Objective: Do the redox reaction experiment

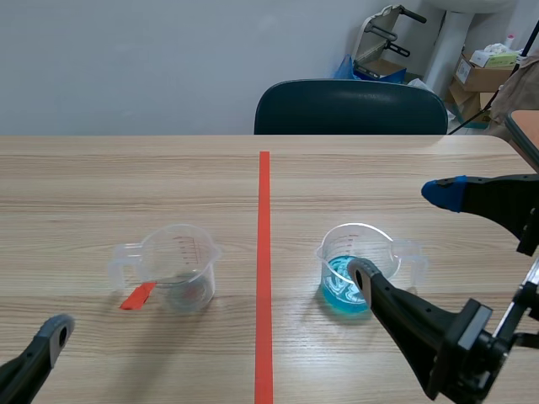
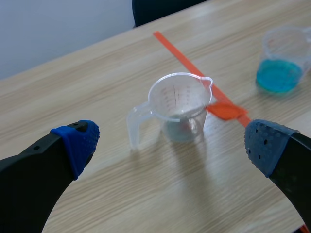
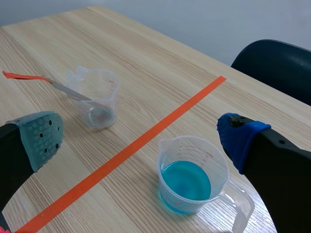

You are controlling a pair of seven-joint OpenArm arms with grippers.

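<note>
**A:** Where is the blue liquid?

**B:** In a clear measuring cup (image 1: 345, 265) just right of the orange tape line (image 1: 264, 210), on the half of the bench (image 1: 101, 181) nearer the robot. Its handle points toward the bench's right edge, and the liquid fills only the bottom.

**A:** Is the right claw (image 1: 402, 233) holding it?

**B:** No. Its fingers are spread wide with the cup between and ahead of them, and neither pad presses on it.

**A:** And the other cup?

**B:** A second clear cup (image 1: 181, 265) stands left of the tape line, well apart from the first, with its handle toward the left edge. A thin stirrer (image 3: 68, 90) leans in it, its orange end (image 1: 137, 295) sticking out over the rim.

**A:** What about the left claw (image 2: 172, 143)?

**B:** Also spread wide and holding nothing. That cup sits ahead of it, between the two blue pads (image 2: 77, 143).

**A:** Anything else?

**B:** A dark chair (image 1: 349, 108) at the far edge.
</note>
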